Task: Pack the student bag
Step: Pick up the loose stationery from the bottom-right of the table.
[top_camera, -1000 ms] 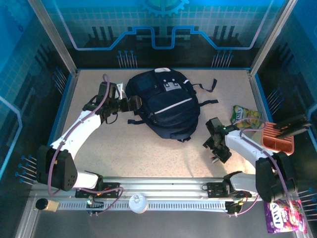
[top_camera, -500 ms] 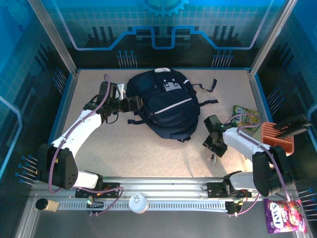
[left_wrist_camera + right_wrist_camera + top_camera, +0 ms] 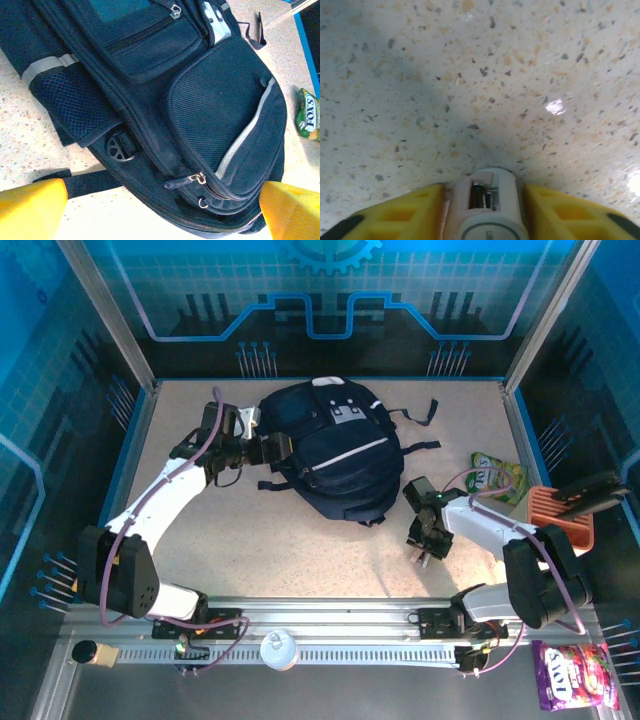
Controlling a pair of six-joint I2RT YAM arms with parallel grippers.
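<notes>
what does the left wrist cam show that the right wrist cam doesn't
Left wrist: the large dark navy fabric backpack lying on the table, its black mesh side pocket, a green snack packet at the frame's right edge, and the left gripper wide open, facing the bag.
Right wrist: a small white plastic cylinder with the right gripper closed against both its sides.
Both: the speckled beige tabletop and yellow fingertips.
</notes>
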